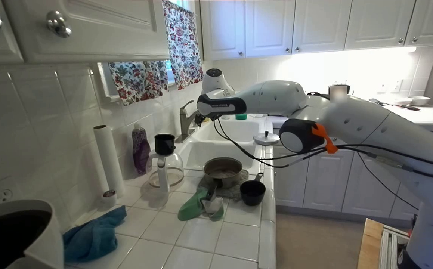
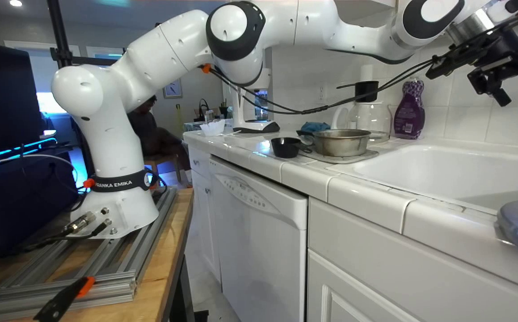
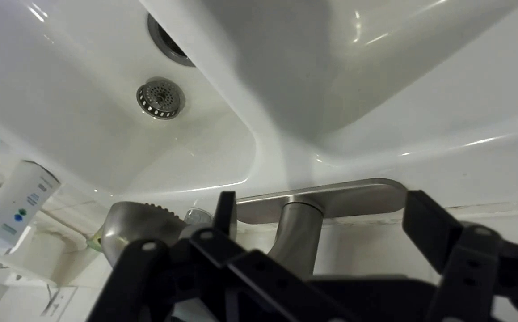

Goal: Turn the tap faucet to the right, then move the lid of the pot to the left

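The silvery tap faucet (image 1: 185,121) rises behind the double sink in an exterior view. My gripper (image 3: 321,210) is spread wide above it in the wrist view, one finger on each side of the faucet's neck (image 3: 301,228). The spout head (image 3: 142,226) points off to the left, partly covered by the left finger; contact I cannot tell. In an exterior view the black gripper fingers (image 2: 500,96) stand over the sink's back edge. The pot (image 1: 222,172) sits uncovered on a mat beside the sink. Its silvery lid (image 1: 266,139) with a black knob rests on the sink's front rim.
A purple bottle (image 1: 140,149) and a glass carafe (image 1: 171,170) stand along the wall. A small black pan (image 1: 253,192) and a green cloth (image 1: 192,205) lie near the pot. Arm cables (image 1: 238,145) hang over the sink (image 1: 209,153). A white bottle (image 3: 22,201) stands behind it.
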Robot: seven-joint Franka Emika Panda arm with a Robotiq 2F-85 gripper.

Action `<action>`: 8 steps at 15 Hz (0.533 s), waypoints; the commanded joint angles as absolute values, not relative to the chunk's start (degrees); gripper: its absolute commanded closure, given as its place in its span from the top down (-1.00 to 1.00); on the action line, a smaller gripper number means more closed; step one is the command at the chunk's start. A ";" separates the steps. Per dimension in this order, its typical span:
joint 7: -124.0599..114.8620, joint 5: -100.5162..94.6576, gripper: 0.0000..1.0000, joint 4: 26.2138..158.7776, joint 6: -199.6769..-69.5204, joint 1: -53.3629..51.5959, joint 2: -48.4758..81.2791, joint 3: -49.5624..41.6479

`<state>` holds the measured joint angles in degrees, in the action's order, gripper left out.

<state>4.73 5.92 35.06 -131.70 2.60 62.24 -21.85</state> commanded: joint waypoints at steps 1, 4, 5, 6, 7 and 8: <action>12.21 6.74 0.40 34.30 -133.85 4.99 62.65 -19.43; 14.56 6.51 0.10 34.15 -134.84 6.26 62.75 -18.95; 15.03 6.49 -0.06 34.07 -135.30 6.55 62.80 -18.86; 15.21 6.37 -0.20 33.91 -135.95 6.75 62.92 -19.02; 14.98 6.34 -0.35 33.84 -136.59 6.90 63.00 -19.18; 14.19 6.14 -0.48 33.65 -137.64 6.93 63.21 -19.61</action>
